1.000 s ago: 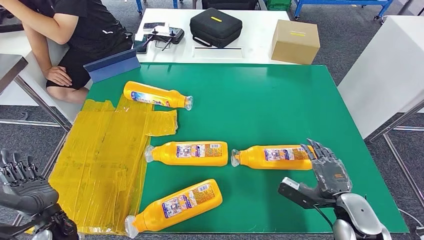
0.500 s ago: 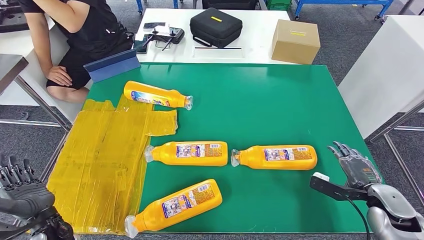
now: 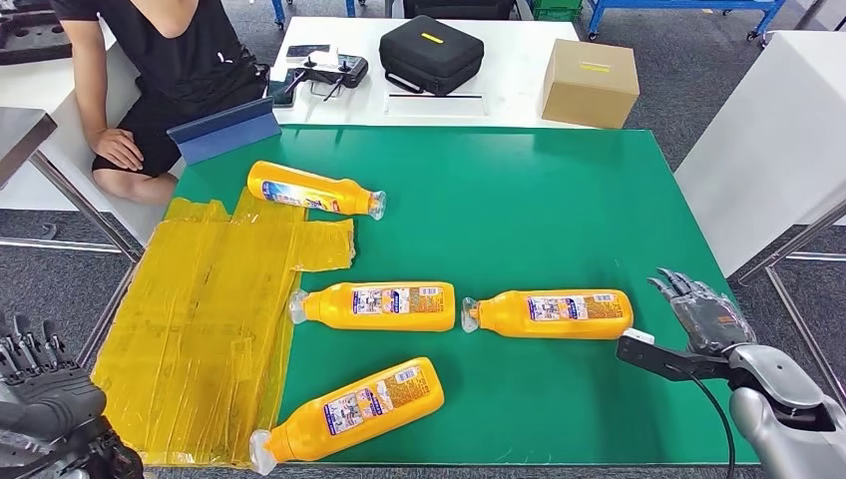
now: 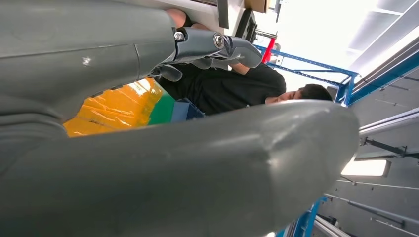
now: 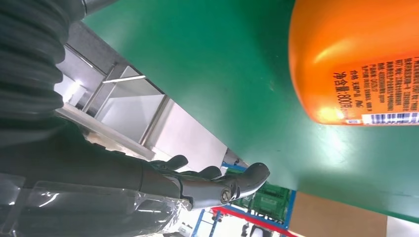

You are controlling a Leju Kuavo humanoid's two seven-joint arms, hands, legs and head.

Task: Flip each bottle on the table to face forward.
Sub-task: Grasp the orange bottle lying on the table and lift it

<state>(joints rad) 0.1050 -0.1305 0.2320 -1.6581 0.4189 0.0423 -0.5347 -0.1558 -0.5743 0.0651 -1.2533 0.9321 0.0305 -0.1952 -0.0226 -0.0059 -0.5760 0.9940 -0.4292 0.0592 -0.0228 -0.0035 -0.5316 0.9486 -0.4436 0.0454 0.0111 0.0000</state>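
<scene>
Several orange bottles lie on their sides on the green table [image 3: 519,200]. One bottle [image 3: 315,190] lies at the back left, one [image 3: 377,304] in the middle, one [image 3: 550,313] to its right and one [image 3: 349,407] near the front edge. My right hand [image 3: 703,321] hovers open just inside the table's right edge, apart from the right bottle, whose base [image 5: 356,59] fills part of the right wrist view. My left hand [image 3: 45,384] is held up at the front left beside the table, fingers spread and holding nothing.
Yellow tape sheeting [image 3: 200,299] covers the table's left part. A person in black [image 3: 160,70] sits at the back left beside a blue holder [image 3: 223,130]. A white table behind holds a black case [image 3: 431,52], a cardboard box [image 3: 590,82] and a controller [image 3: 329,70].
My right hand has drawn back from the right bottle's base to just inside the table's right edge. My left hand has sunk a little lower. The bottles have not moved.
</scene>
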